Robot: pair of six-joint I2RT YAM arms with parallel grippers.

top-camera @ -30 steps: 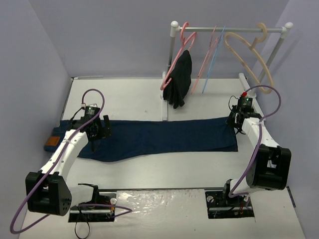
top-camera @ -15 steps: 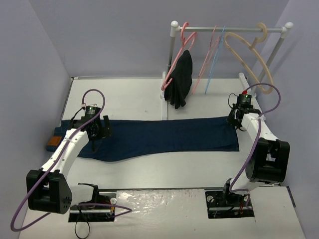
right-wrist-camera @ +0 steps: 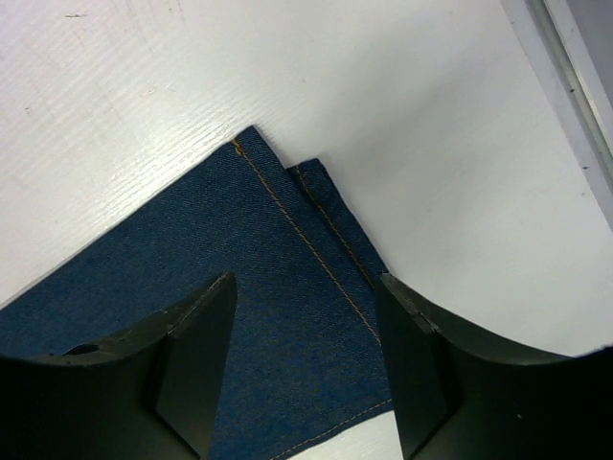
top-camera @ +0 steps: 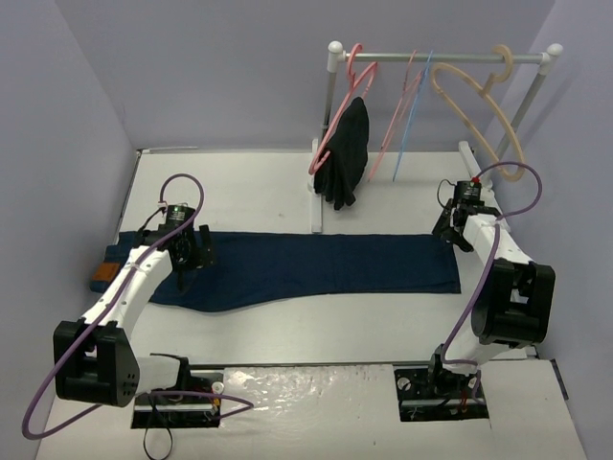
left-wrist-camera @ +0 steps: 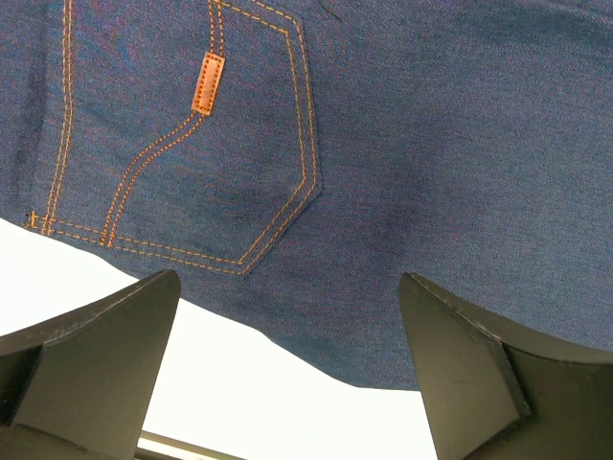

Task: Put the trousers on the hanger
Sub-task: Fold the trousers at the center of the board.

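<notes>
The trousers (top-camera: 306,266), dark navy jeans, lie flat across the white table, waistband to the left, leg hems to the right. My left gripper (top-camera: 191,255) is open above the seat; the left wrist view shows a back pocket with a brown tab (left-wrist-camera: 206,82) and the lower fabric edge between its fingers (left-wrist-camera: 450,355). My right gripper (top-camera: 450,230) is open above the hem corner (right-wrist-camera: 287,249), nothing held. The light-blue hanger (top-camera: 415,107) hangs on the white rack at the back.
The rack (top-camera: 441,57) also holds pink hangers (top-camera: 356,81), a black garment (top-camera: 347,153) and a thick beige hanger (top-camera: 474,105). A brown patch is sewn on the waistband at the left table edge. Purple walls enclose the table.
</notes>
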